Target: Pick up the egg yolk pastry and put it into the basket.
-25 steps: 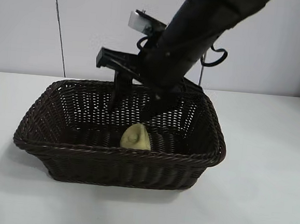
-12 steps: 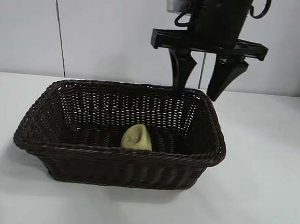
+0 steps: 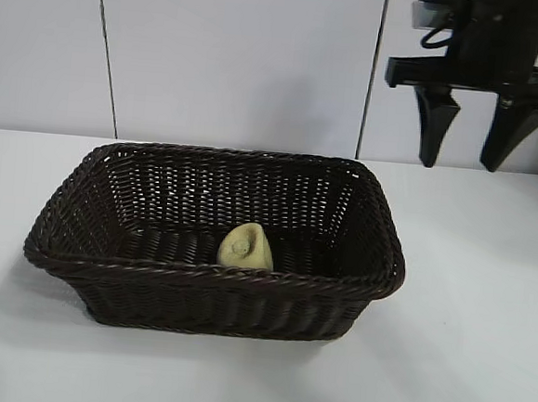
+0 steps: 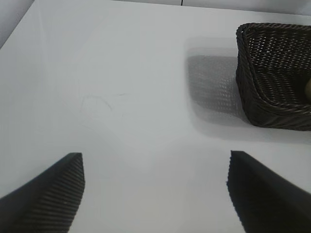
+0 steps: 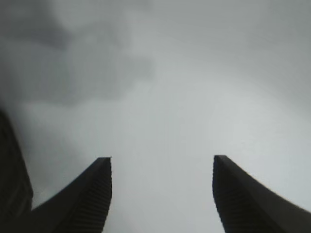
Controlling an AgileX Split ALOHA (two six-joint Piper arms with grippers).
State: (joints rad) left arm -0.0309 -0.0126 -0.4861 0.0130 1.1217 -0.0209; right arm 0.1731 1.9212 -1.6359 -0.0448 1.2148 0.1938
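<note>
1. Basket (image 3: 210, 294): large rectangular wicker container, dark brown, with sloping woven sides and a braided rim. It stands upright on the table and serves as the landmark for all entries below. In the left wrist view one corner of it (image 4: 274, 77) shows, with its shadow beside it on the table.

2. Egg yolk pastry (image 3: 246, 248): small pale cream-yellow bun with a dimple in its top. It lies inside the basket, on the basket floor, against the near long wall and slightly toward the basket's right half. Nothing touches it.

3. Right gripper (image 3: 466, 161): black, two tapered fingers pointing down. It hangs in the air above and beyond the basket's far right corner, outside the rim and well clear of the pastry. The fingers stand apart with only air between them; it is released and holds nothing. The right wrist view shows both fingers (image 5: 92, 194) spread over bare pale surface.

4. Left gripper (image 4: 155, 194): fingers spread wide, empty, over bare table well away from the basket's left end; not seen in the exterior view.

5. Table (image 3: 461, 365): white, plain; bears the basket.

6. Wall (image 3: 234, 59): pale panels behind the basket, with dark vertical seams.

7. Writing, brands, labels: none can be read on any item.
</note>
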